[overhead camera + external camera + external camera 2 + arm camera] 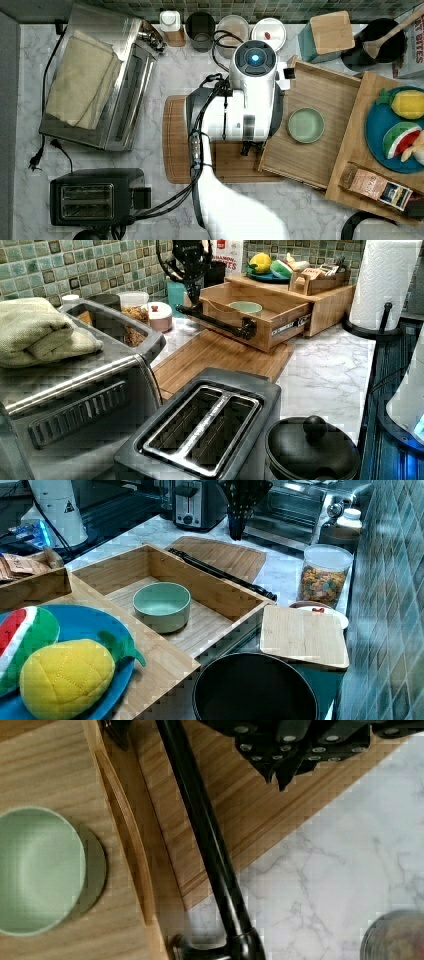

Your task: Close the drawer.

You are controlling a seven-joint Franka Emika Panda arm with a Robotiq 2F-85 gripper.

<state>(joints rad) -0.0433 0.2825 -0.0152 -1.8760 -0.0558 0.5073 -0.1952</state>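
Note:
The drawer [320, 150] is a shallow light-wood box, pulled out from under the wooden top slab [357, 150]. It holds a pale green bowl [305, 125] [161, 605] [35, 870]. A black bar handle [210, 845] [215, 322] [220, 572] runs along the drawer's front. My gripper [280, 775] [192, 292] [237, 530] hangs just outside that handle, over the cutting board [175, 145], apart from the bar. Its dark fingers look shut, with nothing between them. In the top view the arm covers most of the gripper [251, 148].
A toaster oven [100, 80] with a folded towel and a black toaster [95, 197] stand at the top view's left. Jars [232, 30] line the tiled wall. A blue plate [380, 130] with toy fruit sits on the slab. A paper towel roll [385, 280] stands at the left view's right.

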